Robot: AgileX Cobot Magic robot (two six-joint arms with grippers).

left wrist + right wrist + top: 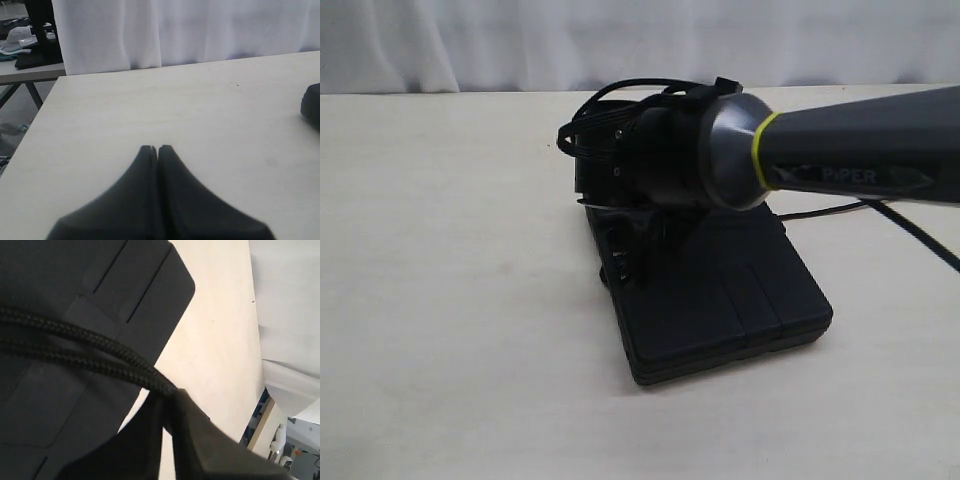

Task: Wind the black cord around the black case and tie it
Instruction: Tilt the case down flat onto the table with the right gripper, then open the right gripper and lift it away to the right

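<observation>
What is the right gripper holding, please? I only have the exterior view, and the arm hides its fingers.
Observer: The right wrist view shows the right gripper shut on the black cord, near an edge of the black case.
Operator: How does the cord lie there?
Observer: Two strands run side by side across the lid into the jaws.
Operator: And the left gripper, which I cannot see?
Observer: The left gripper is shut, holding nothing, above the table.

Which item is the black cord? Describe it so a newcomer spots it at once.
On the pale table, the black case lies flat beneath the right arm. In the right wrist view the black cord crosses its lid as two strands into the right gripper, shut on it. Its braided, rope-like weave sets it apart from the case's smooth grooved plastic.
</observation>
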